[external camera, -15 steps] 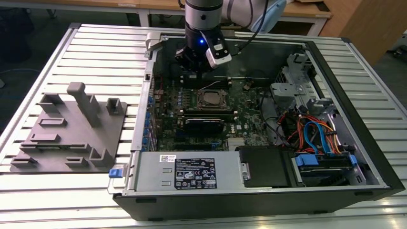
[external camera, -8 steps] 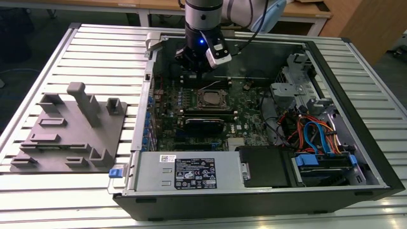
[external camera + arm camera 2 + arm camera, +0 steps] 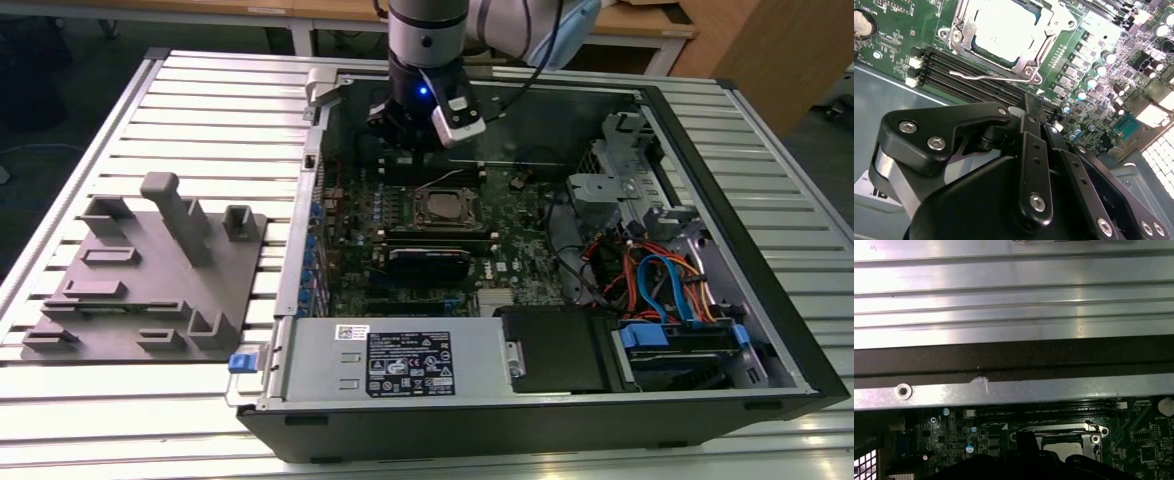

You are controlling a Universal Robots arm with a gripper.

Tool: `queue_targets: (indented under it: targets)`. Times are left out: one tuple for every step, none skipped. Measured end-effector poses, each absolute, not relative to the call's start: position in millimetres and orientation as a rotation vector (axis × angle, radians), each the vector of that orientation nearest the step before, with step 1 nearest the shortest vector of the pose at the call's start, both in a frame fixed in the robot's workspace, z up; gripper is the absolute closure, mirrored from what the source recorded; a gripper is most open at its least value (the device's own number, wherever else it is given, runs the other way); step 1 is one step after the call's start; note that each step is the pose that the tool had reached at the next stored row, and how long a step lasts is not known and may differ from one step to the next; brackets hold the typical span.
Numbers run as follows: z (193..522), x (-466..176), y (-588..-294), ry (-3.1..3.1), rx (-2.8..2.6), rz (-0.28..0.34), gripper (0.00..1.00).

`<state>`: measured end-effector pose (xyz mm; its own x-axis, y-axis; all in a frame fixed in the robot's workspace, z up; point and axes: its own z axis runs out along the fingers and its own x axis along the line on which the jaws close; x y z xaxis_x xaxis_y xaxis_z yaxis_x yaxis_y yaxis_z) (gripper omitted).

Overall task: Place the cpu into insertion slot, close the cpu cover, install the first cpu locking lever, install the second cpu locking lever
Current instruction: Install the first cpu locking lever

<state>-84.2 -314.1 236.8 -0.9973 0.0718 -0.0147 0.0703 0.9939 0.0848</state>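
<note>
1. Found the cpu (image 3: 1004, 27) seated in the insertion slot (image 3: 946, 34), the cpu cover (image 3: 1024, 61) down over it.
2. Saw the gripper (image 3: 1030, 102) clenched, empty, just beside the insertion slot, by a locking lever (image 3: 981, 77).
3. Judged best: push the locking lever down squarely, then under its tab.

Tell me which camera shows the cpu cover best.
The second wrist view: the cpu cover sits close, most of its metal frame in sight. The exterior view shows the cover small, far off. The first wrist view catches one edge of it.
</note>
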Motion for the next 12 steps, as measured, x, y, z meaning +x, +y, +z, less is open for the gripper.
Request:
queue_targets:
  targets:
    - [236.7,-84.2,-314.1,3.119,0.112,0.131,0.9]
    - [236.4,-84.0,-314.2,3.119,0.112,0.131,0.9]
    - [236.0,-83.0,-314.2,3.119,0.113,0.131,0.9]
    - [235.3,-81.7,-314.2,3.119,0.113,0.131,0.9]
    - [234.5,-80.9,-314.2,3.119,0.113,0.131,0.9]
    - [233.7,-80.1,-314.2,3.119,0.113,0.131,0.9]
    - [232.8,-79.5,-314.2,3.119,0.113,0.131,0.9]
    - [231.9,-78.6,-314.2,3.119,0.113,0.131,0.9]
    - [231.0,-78.0,-314.2,3.119,0.113,0.131,0.9]
    - [230.0,-77.4,-314.2,3.119,0.113,0.132,0.9]
    - [229.2,-76.6,-314.2,3.119,0.113,0.131,0.9]
    - [228.3,-76.1,-314.2,3.119,0.113,0.131,0.9]
